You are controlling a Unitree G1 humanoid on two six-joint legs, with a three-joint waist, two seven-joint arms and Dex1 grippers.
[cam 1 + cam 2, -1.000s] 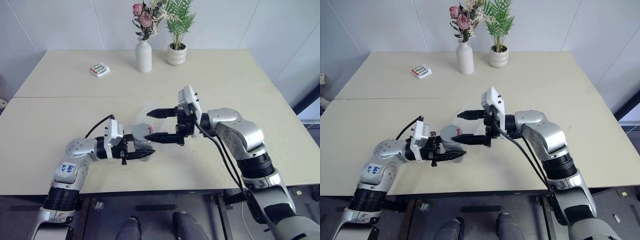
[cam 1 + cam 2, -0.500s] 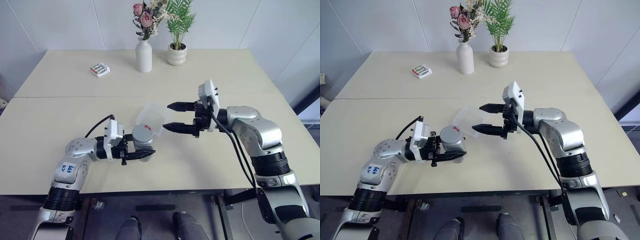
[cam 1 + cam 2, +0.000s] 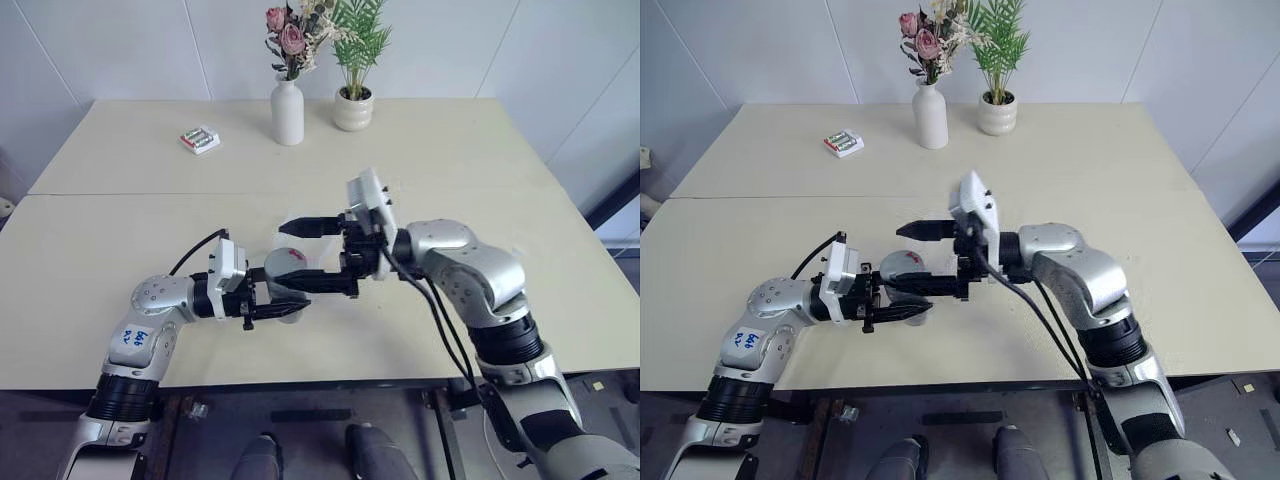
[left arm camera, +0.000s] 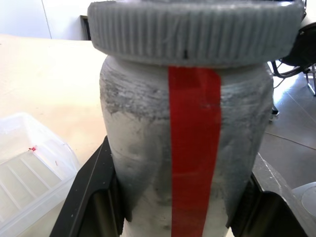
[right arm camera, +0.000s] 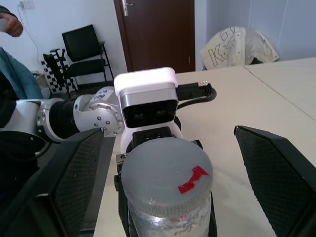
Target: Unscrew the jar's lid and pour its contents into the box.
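Observation:
My left gripper [image 3: 288, 302] is shut on the jar [image 4: 187, 163], a small cloudy cylinder with a red stripe, and holds it upright just above the table. The grey ribbed lid [image 3: 289, 262] sits on the jar, with a red mark on top [image 5: 195, 177]. My right gripper [image 3: 292, 256] is open, with one black finger on each side of the lid and a gap to each finger. The contents are hidden behind the jar's cloudy wall. The clear box [image 4: 29, 168] lies on the table just behind the jar, partly covered by my right gripper.
At the table's far edge stand a white vase of flowers [image 3: 287, 110] and a small potted plant [image 3: 353, 105], with a battery pack [image 3: 199, 139] to their left. A person's hand [image 5: 11, 24] and a black chair [image 5: 84, 49] show beyond the table.
The right gripper drew back to the right from the jar, then came left again and now straddles the lid. The left gripper and the jar have stayed still.

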